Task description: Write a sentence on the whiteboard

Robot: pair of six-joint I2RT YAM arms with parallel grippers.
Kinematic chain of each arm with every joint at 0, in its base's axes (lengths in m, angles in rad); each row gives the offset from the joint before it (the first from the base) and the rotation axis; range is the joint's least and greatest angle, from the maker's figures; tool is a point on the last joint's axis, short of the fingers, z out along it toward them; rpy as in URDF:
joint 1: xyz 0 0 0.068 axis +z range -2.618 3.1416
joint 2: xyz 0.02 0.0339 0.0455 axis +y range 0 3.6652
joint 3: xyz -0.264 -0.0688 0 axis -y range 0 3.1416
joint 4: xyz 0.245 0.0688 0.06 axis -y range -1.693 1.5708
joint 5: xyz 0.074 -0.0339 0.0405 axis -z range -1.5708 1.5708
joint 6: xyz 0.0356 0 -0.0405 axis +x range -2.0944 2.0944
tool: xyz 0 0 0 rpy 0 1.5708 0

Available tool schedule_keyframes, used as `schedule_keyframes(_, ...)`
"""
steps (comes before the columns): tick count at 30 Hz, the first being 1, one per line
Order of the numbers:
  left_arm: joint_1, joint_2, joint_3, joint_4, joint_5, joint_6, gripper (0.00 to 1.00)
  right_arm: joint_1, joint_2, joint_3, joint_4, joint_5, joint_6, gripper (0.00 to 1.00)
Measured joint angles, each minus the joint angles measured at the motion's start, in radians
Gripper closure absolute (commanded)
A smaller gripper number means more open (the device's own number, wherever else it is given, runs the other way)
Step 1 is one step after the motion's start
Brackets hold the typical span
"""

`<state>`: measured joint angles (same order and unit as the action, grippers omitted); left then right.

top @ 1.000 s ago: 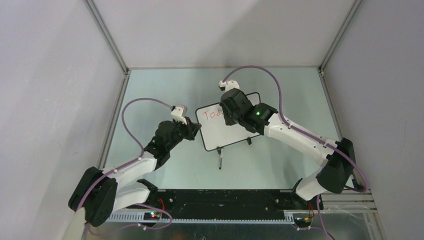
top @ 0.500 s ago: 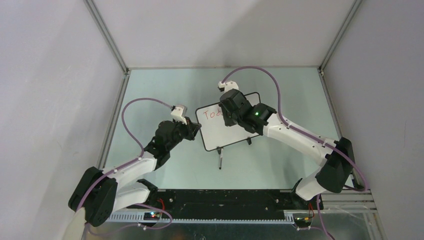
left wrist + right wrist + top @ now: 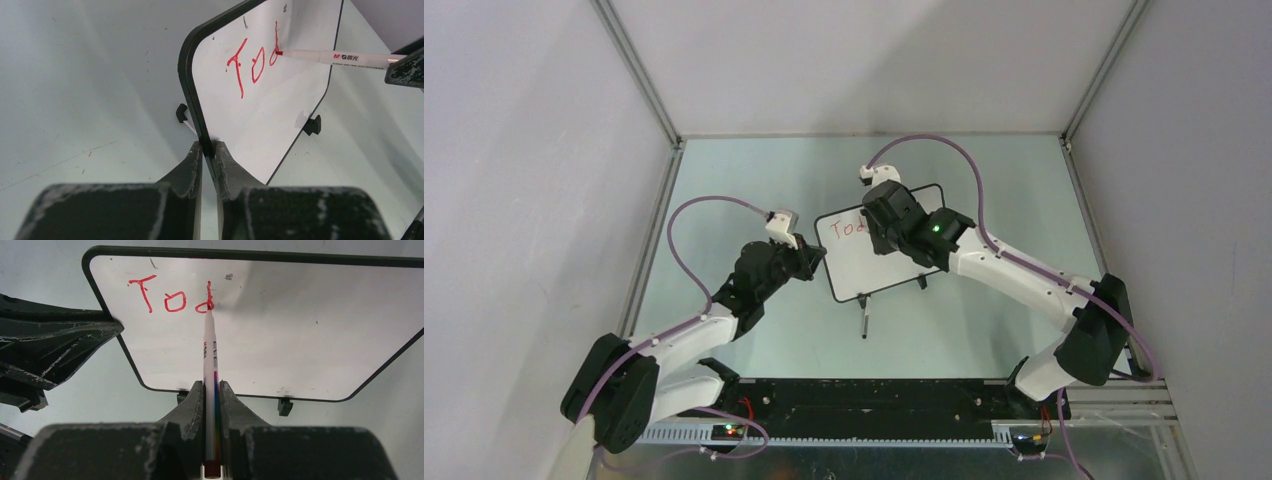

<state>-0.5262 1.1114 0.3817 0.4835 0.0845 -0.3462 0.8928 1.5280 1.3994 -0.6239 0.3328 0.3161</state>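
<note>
Whiteboard [image 3: 876, 268] is the centre of all here: a small rectangular board with a glossy white face and a thin black frame with rounded corners. It stands on two small black feet [image 3: 285, 406] in the middle of the pale green worktop [image 3: 754, 180], between the two arms.

The left pincer [image 3: 207, 147] is closed tight on the frame at the board's left edge, one finger in front and one behind. I think it holds there so that the light board does not slide or tip when the pen presses on it, and so that the writing face is free.

The right pincer [image 3: 211, 385] is clamped on a slim white marker pen [image 3: 210, 347]. It grips the rear part, so the long body reaches forward and the fingers are away from the fresh ink. The red tip touches the face near the top left, at the stem of the letter "d".

The red handwritten letters [image 3: 170, 299] read "Tod". By my judgement the first word is half made and most of the sentence is not yet written. The next stroke asks for light, even pressure; too much could shift the board in the left grip or smear the line.
</note>
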Motion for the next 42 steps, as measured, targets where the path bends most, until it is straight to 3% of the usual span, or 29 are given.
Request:
schedule_keyframes(21, 0.0, -0.001, 0.0, -0.003, -0.003, 0.007, 1.0, 0.002, -0.006, -0.023, -0.001, 0.001, 0.005, 1.0)
schedule_keyframes(32, -0.002, -0.006, 0.0, -0.009, -0.003, 0.007, 1.0, 0.0, -0.117, -0.072, 0.021, 0.003, 0.002, 1.0)
schedule_keyframes(42, -0.002, -0.006, 0.0, -0.009, -0.003, 0.007, 1.0, -0.023, -0.12, -0.074, 0.032, -0.002, 0.001, 1.0)
